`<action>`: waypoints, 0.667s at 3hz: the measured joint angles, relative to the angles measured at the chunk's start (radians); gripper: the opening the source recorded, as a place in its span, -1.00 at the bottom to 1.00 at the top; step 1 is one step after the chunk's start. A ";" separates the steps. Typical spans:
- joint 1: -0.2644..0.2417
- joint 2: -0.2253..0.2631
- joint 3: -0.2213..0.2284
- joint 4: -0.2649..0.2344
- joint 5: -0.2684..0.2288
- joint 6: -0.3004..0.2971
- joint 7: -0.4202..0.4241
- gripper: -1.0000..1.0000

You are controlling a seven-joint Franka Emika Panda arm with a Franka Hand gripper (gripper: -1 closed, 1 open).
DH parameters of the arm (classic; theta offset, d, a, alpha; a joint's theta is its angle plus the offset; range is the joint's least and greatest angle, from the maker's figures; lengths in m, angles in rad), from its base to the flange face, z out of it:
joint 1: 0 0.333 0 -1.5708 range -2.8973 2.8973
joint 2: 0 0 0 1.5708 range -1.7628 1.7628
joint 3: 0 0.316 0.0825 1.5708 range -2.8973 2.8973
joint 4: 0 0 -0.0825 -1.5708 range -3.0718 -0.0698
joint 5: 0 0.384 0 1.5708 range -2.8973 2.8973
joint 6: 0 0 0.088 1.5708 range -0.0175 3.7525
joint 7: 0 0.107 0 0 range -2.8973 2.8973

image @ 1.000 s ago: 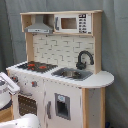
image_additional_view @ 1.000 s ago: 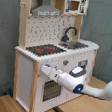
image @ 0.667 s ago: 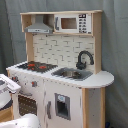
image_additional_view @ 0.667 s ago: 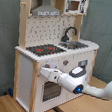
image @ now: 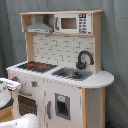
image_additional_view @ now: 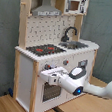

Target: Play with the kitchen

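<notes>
Soft, even indoor light fills both exterior views, casting only faint shadows under the kitchen (image: 60, 65) hood and countertop overhang, with no strong glare, while everything looks mildly blurred and grainy, edges included, across each frame.

Kitchen (image: 60, 75) — white, seemingly light wood.

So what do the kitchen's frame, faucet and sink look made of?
The kitchen frame looks like light, matte wood with white painted panels. The faucet is black, probably plastic. The sink has a grey metallic sheen, possibly steel or painted plastic.
</notes>
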 joint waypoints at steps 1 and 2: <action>0.001 0.001 -0.002 0.002 -0.094 -0.006 -0.038 -1.00; 0.001 0.013 0.000 0.002 -0.097 -0.006 -0.042 -1.00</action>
